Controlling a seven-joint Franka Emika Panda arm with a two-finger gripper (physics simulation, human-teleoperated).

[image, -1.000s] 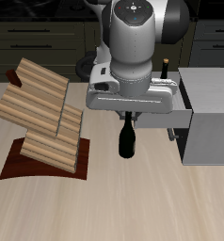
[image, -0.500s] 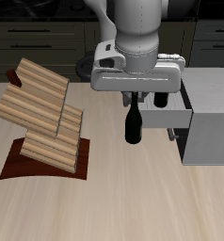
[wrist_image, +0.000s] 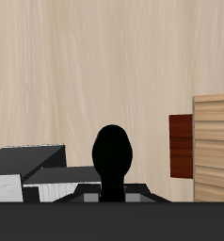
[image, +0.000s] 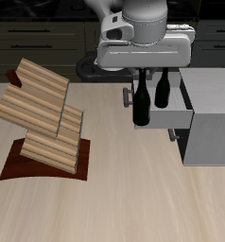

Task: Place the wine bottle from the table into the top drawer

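My gripper (image: pixel 141 77) is shut on the neck of the wine bottle (image: pixel 141 102). The bottle hangs upright above the table (image: pixel 114 203), at the outer end of the open top drawer (image: pixel 173 121). A look-alike bottle (image: pixel 163 91) stands upright right beside it at the drawer; whether it is inside I cannot tell. In the wrist view the held bottle (wrist_image: pixel 111 158) is a black shape between my fingers (wrist_image: pixel 82 193), with the grey drawer (wrist_image: pixel 29 174) beside it.
The grey cabinet (image: pixel 216 113) stands beside the drawer, with the lower drawer's handle (image: pixel 172 135) below. A slatted wooden rack (image: pixel 41 109) on a dark red base (image: pixel 15 168) stands on the table's other side, and shows in the wrist view too (wrist_image: pixel 214 141).
The gripper has risen and moved back toward the open drawer, carrying the bottle from low over the table to beside the look-alike bottle.
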